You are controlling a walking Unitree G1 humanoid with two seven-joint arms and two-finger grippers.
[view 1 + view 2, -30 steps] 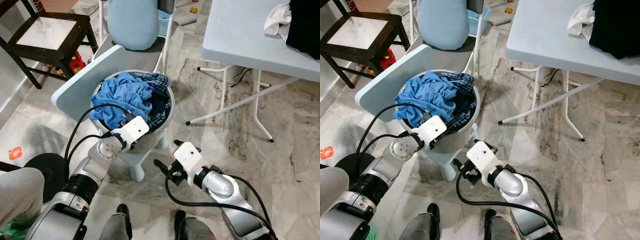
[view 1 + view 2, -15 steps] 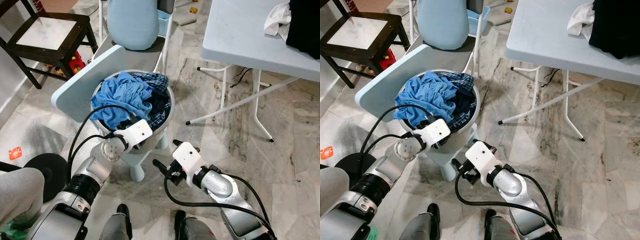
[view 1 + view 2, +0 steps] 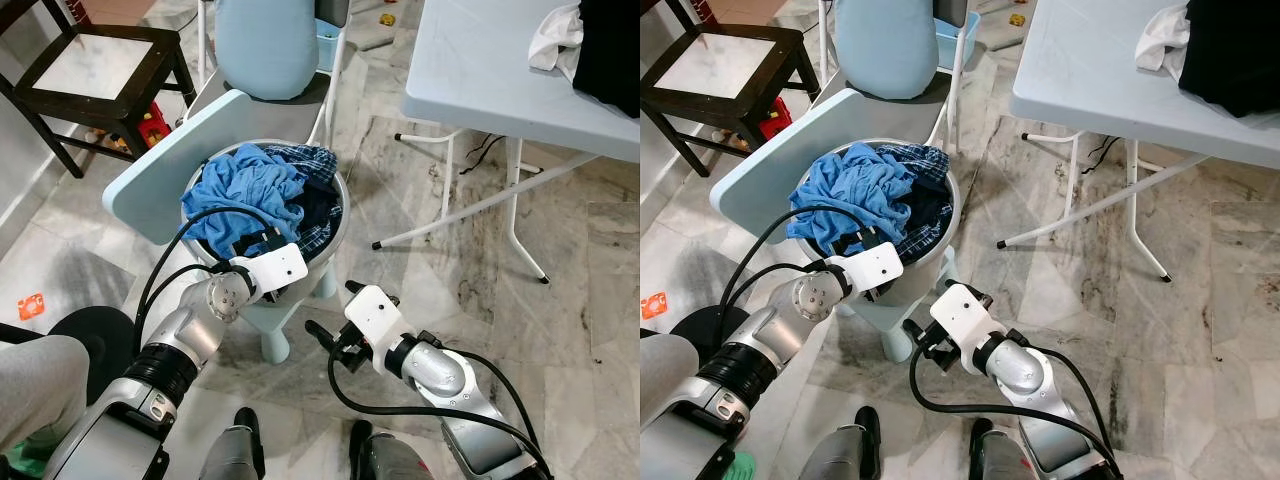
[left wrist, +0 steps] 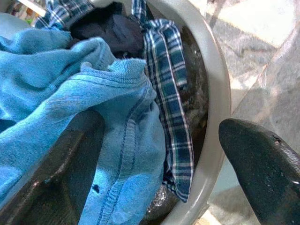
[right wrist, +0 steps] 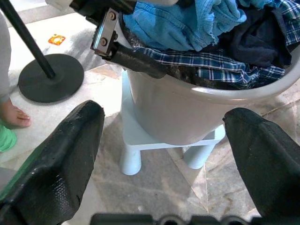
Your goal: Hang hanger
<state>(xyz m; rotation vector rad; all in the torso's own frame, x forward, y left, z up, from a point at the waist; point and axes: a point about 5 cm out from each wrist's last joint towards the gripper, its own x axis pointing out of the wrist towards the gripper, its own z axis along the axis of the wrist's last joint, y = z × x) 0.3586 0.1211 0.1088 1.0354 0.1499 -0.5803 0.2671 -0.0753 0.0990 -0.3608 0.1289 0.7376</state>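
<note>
At the basket (image 3: 338,215) rim, the left gripper (image 4: 154,154) has dipped lower, spread wide over blue clothes (image 3: 245,190).

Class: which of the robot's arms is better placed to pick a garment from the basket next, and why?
Left. The left gripper is open at the basket rim, over the blue shirt. The right gripper hangs lower, outside the basket, beside the stool.

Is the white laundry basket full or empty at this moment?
Full. The white basket holds a heap of clothes: a blue shirt rises above its rim, with a plaid garment and dark cloth beside it.
</note>
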